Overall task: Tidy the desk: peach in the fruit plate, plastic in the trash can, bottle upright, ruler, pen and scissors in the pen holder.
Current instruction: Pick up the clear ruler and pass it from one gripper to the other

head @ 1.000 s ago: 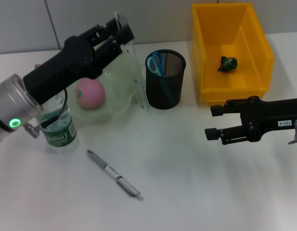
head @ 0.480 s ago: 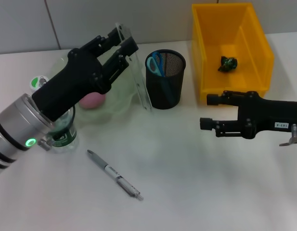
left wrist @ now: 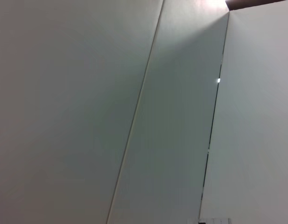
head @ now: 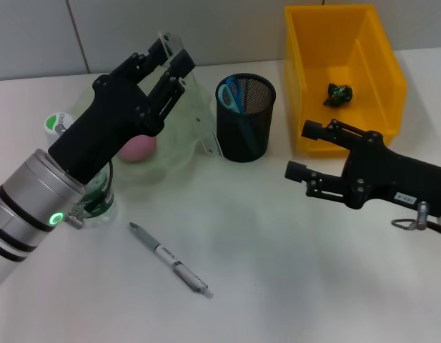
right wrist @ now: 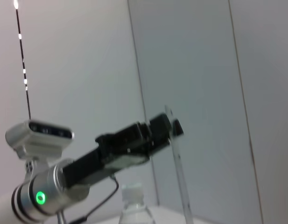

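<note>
Left gripper (head: 170,66) clamped on upper end of ruler (head: 199,107), clear strip hanging down from fingertips, lower end close beside pen holder (head: 246,118), not yet over its rim. Ruler likely light, stiff, slick; pinch across flat faces near one end suits it. Right gripper (head: 304,150) hangs over desk (head: 277,250), fingers spread, empty, near trash can (head: 342,75). Pen (head: 170,259) lies below, well apart.

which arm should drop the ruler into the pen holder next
Right. The left gripper already holds the ruler upright beside the pen holder, so probably a handover is needed first. The right gripper is open and holds nothing, in front of the trash can.
</note>
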Tool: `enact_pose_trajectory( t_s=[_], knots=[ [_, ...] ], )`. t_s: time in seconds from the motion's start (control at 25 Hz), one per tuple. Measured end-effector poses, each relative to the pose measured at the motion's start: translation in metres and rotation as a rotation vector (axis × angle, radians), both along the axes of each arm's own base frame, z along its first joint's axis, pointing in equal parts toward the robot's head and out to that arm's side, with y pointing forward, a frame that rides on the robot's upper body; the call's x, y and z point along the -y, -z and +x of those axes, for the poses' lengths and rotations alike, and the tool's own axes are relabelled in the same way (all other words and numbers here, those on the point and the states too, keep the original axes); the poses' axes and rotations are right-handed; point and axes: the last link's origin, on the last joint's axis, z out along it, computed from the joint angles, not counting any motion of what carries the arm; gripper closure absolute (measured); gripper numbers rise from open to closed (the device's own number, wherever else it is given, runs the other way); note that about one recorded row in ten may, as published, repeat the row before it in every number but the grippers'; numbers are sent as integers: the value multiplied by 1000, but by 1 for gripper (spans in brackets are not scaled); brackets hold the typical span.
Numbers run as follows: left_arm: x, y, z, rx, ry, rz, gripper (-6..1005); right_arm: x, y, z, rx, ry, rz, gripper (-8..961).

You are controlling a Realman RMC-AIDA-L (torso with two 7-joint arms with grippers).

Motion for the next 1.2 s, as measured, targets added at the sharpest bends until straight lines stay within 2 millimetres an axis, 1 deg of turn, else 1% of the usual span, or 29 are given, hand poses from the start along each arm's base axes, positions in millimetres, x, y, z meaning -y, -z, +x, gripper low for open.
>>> enact_pose_trajectory(
  t_s=[0.04,0.12,0.16,0.32,0.36,0.4,0.44,0.52,0.56,0.72,0.8,1.2],
  knots=[
    [0,0,0,0,0,0,606,2,7,-2,-23,-10,31,143],
    [2,4,1,-3,-11,14,605,3,10,-3,-32,-17,50,143],
    [3,5,1,-7,-12,20,605,4,18,-8,-50,-34,87,143],
    [5,7,1,-14,-16,33,605,3,25,-14,-73,-47,134,144],
    [6,9,1,-19,-27,53,605,1,31,-19,-82,-51,153,144],
    [6,9,1,-19,-27,53,605,1,31,-19,-82,-51,153,144],
    [6,9,1,-19,-27,53,605,-2,37,-23,-79,-52,164,144],
    [7,10,2,-23,-33,70,605,-3,40,-25,-77,-51,167,144],
    [9,19,6,-58,-42,109,605,-5,47,-30,-73,-50,185,144],
    [11,26,8,-80,-50,131,605,-8,55,-37,-77,-52,206,144],
    [15,31,11,-101,-51,158,605,-12,63,-45,-74,-54,203,144],
    [17,36,13,-117,-54,162,604,-21,68,-50,-28,-66,225,144]
  ],
)
